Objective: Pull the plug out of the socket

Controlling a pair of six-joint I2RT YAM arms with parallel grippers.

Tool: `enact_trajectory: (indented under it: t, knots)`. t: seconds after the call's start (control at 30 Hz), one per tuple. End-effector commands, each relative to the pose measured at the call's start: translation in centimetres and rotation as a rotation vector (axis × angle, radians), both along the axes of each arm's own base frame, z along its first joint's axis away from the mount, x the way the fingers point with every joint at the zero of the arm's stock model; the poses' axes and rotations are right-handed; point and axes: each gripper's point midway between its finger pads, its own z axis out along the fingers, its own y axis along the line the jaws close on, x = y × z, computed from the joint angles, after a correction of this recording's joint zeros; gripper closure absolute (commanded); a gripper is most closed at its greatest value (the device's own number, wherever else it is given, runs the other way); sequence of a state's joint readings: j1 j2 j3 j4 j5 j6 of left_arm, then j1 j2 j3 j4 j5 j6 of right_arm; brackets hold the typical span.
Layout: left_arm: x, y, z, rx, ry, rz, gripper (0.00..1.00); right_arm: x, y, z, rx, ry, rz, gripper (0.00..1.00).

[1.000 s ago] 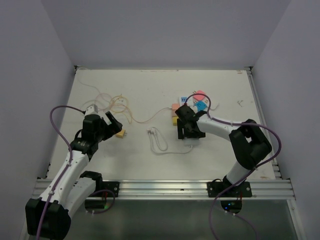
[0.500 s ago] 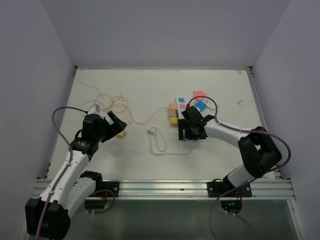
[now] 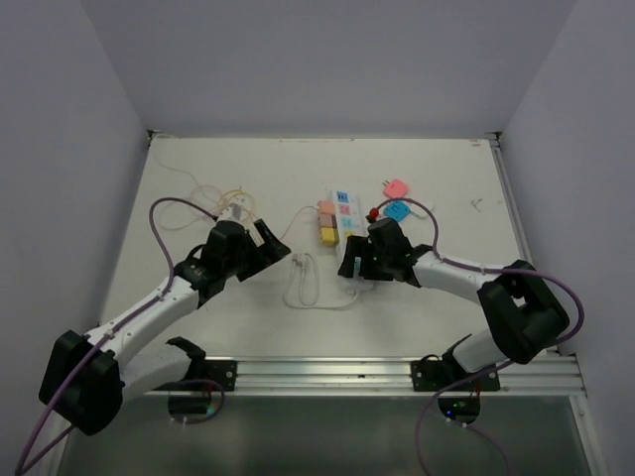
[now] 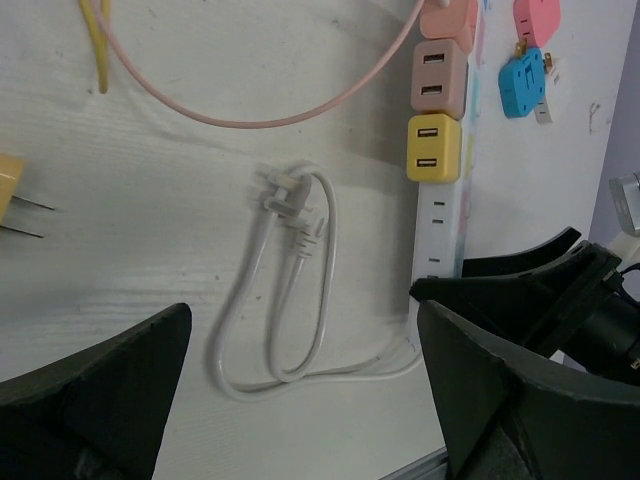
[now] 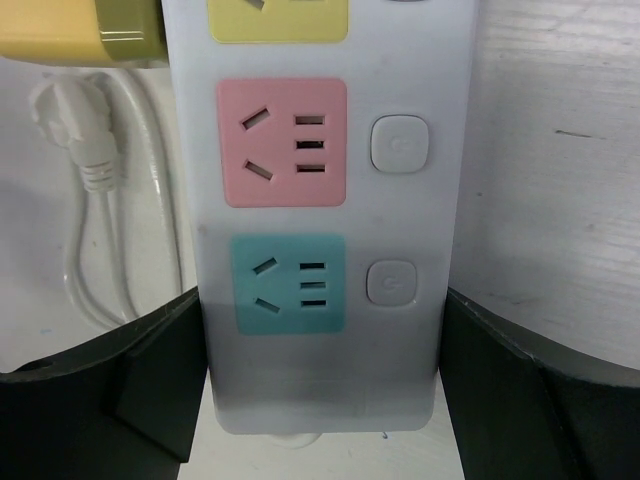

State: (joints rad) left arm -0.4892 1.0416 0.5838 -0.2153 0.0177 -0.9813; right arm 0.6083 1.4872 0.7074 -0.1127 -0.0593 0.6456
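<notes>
The socket lies flat on the table with its near end between the fingers of the right gripper. In the right wrist view one dark finger lies against each long side of the white body, so this gripper is clamped across the strip's width. The blue outlet face sits level with the fingertips and the pink face just beyond it. Further out from that gripper, on its left side, three block plugs stand in the strip's edge: the yellow plug nearest, then the tan plug, then the pink plug with a pink cable running off it. The left gripper hangs above the table with its fingers wide apart and nothing between them. The socket lies ahead of it, on its right-finger side, not touching it. The coiled white cord lies straight ahead between its fingers. Beyond the socket, past the right gripper, lie a loose blue adapter and a loose pink adapter.
</notes>
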Motion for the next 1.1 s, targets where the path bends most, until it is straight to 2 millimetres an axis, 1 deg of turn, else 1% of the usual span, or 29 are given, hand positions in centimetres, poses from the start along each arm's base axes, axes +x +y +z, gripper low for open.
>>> enact_trajectory:
  t: [0.0, 0.03, 0.07, 0.1, 0.13, 0.17, 0.2, 0.23, 0.27, 0.33, 0.37, 0.4, 0.43, 0.47, 0.5, 0.53, 0.57, 0.63, 0.67, 0.73, 0.77, 0.8, 0.9, 1.07]
  knots:
    - [2.6, -2.7, 2.9, -0.055, -0.085, 0.028, 0.02, -1.3, 2.0, -0.1, 0.122, 0.037, 0.044, 1.0]
    - [3.0, -3.4, 3.5, -0.064, -0.097, 0.023, 0.03, -1.7, 1.9, -0.4, 0.124, 0.048, 0.046, 1.0]
    - [3.2, -3.8, 3.4, -0.068, -0.092, 0.026, 0.03, -1.4, 2.1, -0.2, 0.143, 0.03, 0.047, 1.0]
    - [3.2, -4.4, 2.6, -0.053, -0.075, 0.022, 0.03, -1.5, 2.3, -0.2, 0.151, 0.035, 0.051, 1.0]
    - [3.7, -5.0, 3.1, -0.062, -0.088, 0.024, 0.04, -1.6, 2.4, -0.3, 0.156, 0.038, 0.054, 1.0]
    - [3.9, -5.3, 2.3, -0.056, -0.066, 0.033, 0.05, -1.6, 2.4, -0.4, 0.159, 0.039, 0.058, 1.0]
    - [4.0, -5.7, 2.2, -0.054, -0.06, 0.031, 0.05, -1.7, 2.5, -0.5, 0.16, 0.043, 0.061, 1.0]
    - [4.5, -6.1, 2.7, -0.064, -0.07, 0.034, 0.05, -1.7, 2.5, -0.5, 0.16, 0.043, 0.061, 1.0]
    - [4.8, -6.2, 2.2, -0.058, -0.059, 0.045, 0.06, -1.7, 2.4, -0.6, 0.158, 0.044, 0.062, 1.0]
    - [5.5, -6.5, 2.4, -0.049, -0.07, 0.062, 0.07, -1.7, 2.4, -0.7, 0.156, 0.042, 0.059, 1.0]
    - [5.8, -6.7, 1.8, -0.042, -0.053, 0.068, 0.07, -1.8, 2.3, -0.8, 0.151, 0.044, 0.06, 1.0]
    - [6.0, -6.9, 1.6, -0.039, -0.051, 0.068, 0.07, -1.7, 2.3, -0.8, 0.149, 0.042, 0.058, 1.0]
    - [6.4, -7.2, 1.8, -0.043, -0.054, 0.067, 0.08, -1.8, 2.2, -1.0, 0.145, 0.046, 0.059, 1.0]
    - [6.6, -7.4, 1.0, -0.03, -0.035, 0.064, 0.08, -1.8, 2.2, -1.0, 0.145, 0.047, 0.058, 1.0]
    - [6.8, -7.6, 0.7, -0.025, -0.028, 0.06, 0.08, -1.8, 2.2, -1.1, 0.144, 0.05, 0.059, 1.0]
    - [7.1, -7.9, 0.9, -0.027, -0.032, 0.059, 0.09, -1.8, 2.3, -1.1, 0.147, 0.052, 0.062, 1.0]
    - [7.2, -8.1, 0.1, -0.02, -0.016, 0.055, 0.09, -1.9, 2.3, -1.3, 0.146, 0.057, 0.063, 1.0]
    - [7.6, -8.6, 0.0, -0.029, -0.015, 0.051, 0.1, -1.9, 2.3, -1.4, 0.145, 0.058, 0.064, 1.0]
    - [7.7, -8.8, -0.7, -0.025, 0.0, 0.049, 0.12, -1.9, 2.3, -1.4, 0.148, 0.058, 0.064, 1.0]
    - [7.9, -9.0, -0.9, -0.03, 0.007, 0.049, 0.14, -1.9, 2.3, -1.5, 0.146, 0.059, 0.063, 1.0]
    - [7.9, -9.1, -1.4, -0.026, 0.021, 0.05, 0.15, -1.9, 2.3, -1.5, 0.145, 0.06, 0.063, 1.0]
    - [8.4, -9.6, -0.8, -0.048, -0.003, 0.048, 0.17, -1.9, 2.3, -1.5, 0.144, 0.06, 0.062, 1.0]
    - [8.7, -9.9, -1.0, -0.055, -0.001, 0.047, 0.23, -1.9, 2.1, -1.6, 0.131, 0.061, 0.058, 1.0]
    - [9.2, -10.4, -0.7, -0.066, -0.008, 0.046, 0.37, -1.9, 1.9, -1.7, 0.115, 0.063, 0.055, 1.0]
